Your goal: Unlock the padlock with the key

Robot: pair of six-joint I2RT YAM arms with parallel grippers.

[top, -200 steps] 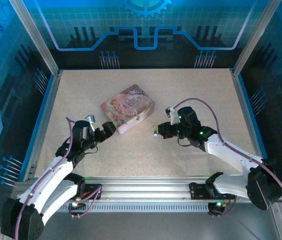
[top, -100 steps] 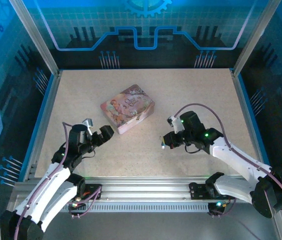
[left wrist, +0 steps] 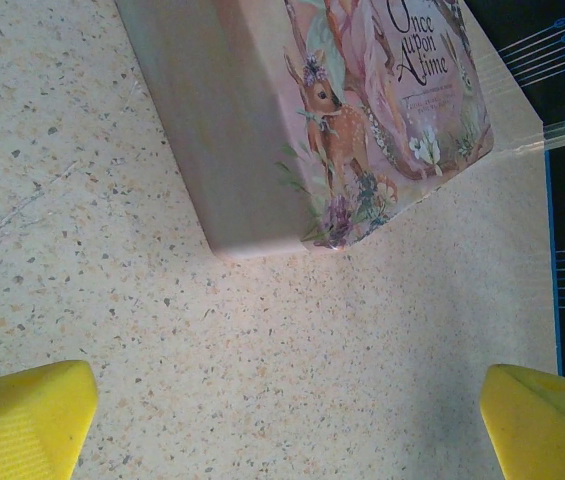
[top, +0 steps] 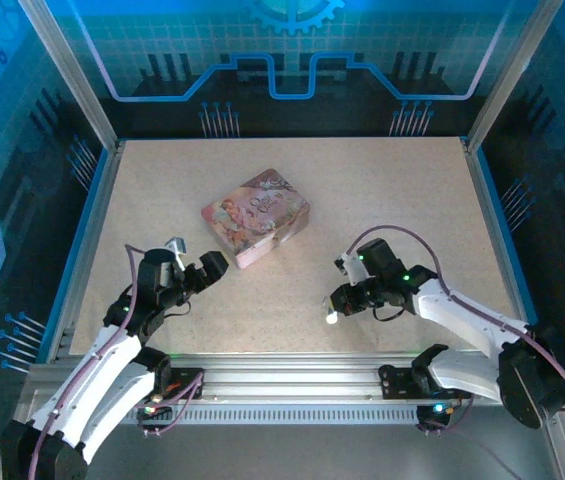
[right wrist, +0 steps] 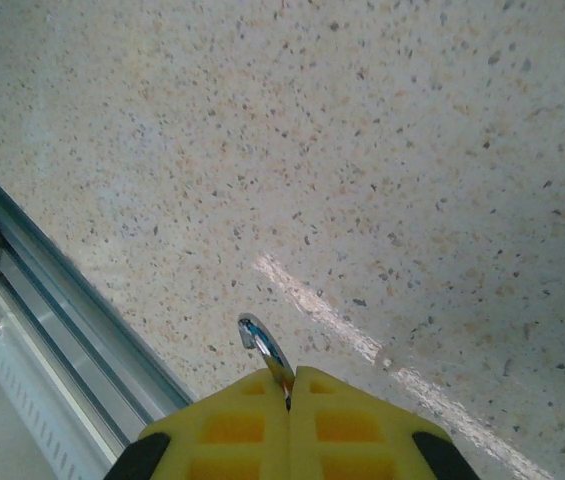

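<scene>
Change: the right end effector (top: 332, 312) has drawn back toward the near edge of the tabletop since a second ago. Over the last half second the left end effector (top: 210, 267) and the tin box have held their places.
Tabletop: pale, speckled stone-look tabletop (top: 382, 190), flat and matte, with a faint glossy streak in the right wrist view.
Tin box: pink rectangular metal tin box (top: 255, 217) with rounded corners and a printed lid, lying flat and closed left of centre; its contents are hidden.
Padlock: the tiny padlock (right wrist: 262, 350) shows as a thin, silvery, hooked shackle poking out between the right end effector's pads. Its body is hidden there. From above it is a bright speck (top: 330, 316) at the fingertips, above the tabletop near the front rail.
Right end effector: yellow waffle-moulded pads pressed together (right wrist: 290, 375), pinching the padlock.
Left end effector: smooth yellow fingers spread wide apart (left wrist: 284, 420) with nothing between them, just short of the tin box's near corner.
Rail: ribbed grey aluminium rail (right wrist: 52, 330) along the tabletop's near edge.
Left wrist view: a deer, flowers and the words "Once upon a time" on the lid (left wrist: 362, 100), and a plain matte side wall. From above these are a pink blur.
</scene>
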